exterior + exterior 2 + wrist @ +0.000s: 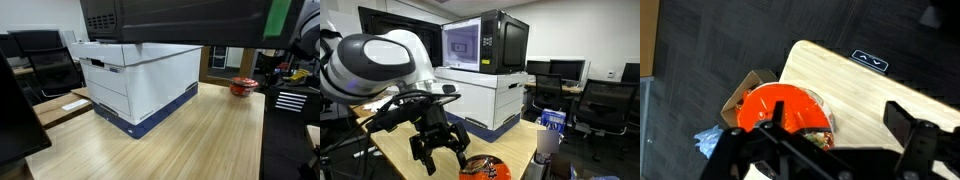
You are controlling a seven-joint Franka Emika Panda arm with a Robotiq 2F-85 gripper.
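Note:
A round bowl with an orange-red lid (770, 108) sits near the corner of the light wooden table (865, 95). On its wrapping a picture of food shows. My gripper (840, 120) is open just above it. The left finger (779, 112) stands over the lid and the right finger (904, 124) over bare wood. Nothing is held. In an exterior view the black gripper (442, 157) hangs open beside the bowl (483, 168), next to the table's near edge. From across the room the bowl (243, 86) shows small at the table's far side.
A white file box with a blue base (140, 85) fills the table's middle, with a black microwave (485, 42) on top of it. Below the table corner lie a cardboard box (738, 92) and a plastic bag (708, 142). Office chairs (605, 105) and monitors stand around.

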